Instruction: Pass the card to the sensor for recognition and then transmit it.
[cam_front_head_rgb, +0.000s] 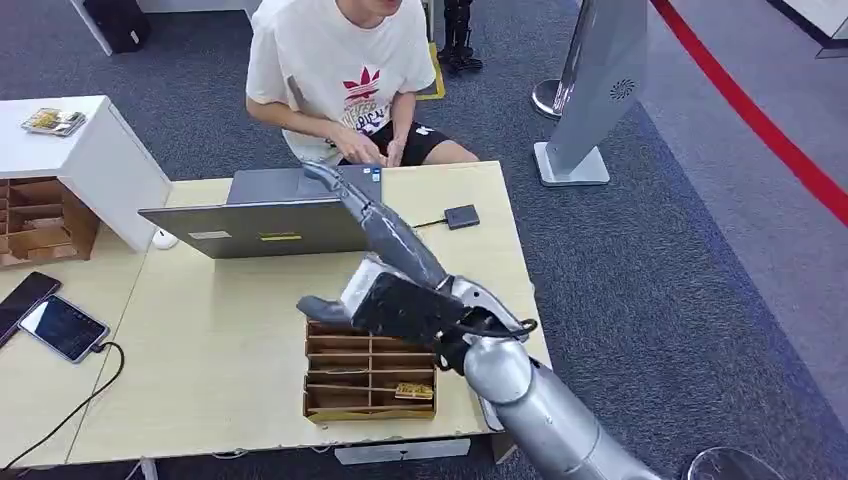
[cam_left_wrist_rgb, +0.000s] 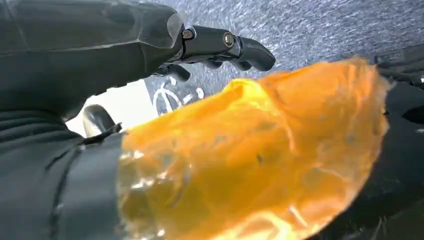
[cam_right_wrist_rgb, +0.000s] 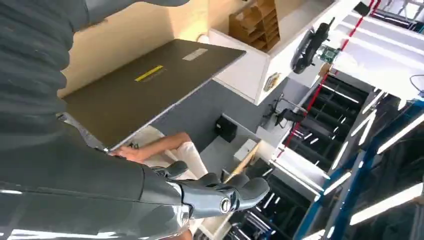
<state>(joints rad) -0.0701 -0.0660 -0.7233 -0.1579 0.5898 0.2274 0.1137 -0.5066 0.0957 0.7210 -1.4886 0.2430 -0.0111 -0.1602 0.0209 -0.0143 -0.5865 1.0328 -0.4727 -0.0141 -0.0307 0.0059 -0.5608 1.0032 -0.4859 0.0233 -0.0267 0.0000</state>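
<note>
The left hand (cam_left_wrist_rgb: 100, 50) fills the upper left; blurred orange material (cam_left_wrist_rgb: 260, 160) spreads across the centre over grey carpet (cam_left_wrist_rgb: 330, 25).

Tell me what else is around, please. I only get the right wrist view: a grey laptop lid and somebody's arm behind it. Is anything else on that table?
Observer: Yes. The head view shows a wooden organiser box on the table, on the robot's side of the laptop.
Operator: Is anything in the box?
Observer: One small card lies in the compartment at its near right corner.
Operator: And where is this sensor?
Observer: A small dark device on a cable lies on the table to the right of the laptop. It may be the sensor, but I can't confirm that.
</note>
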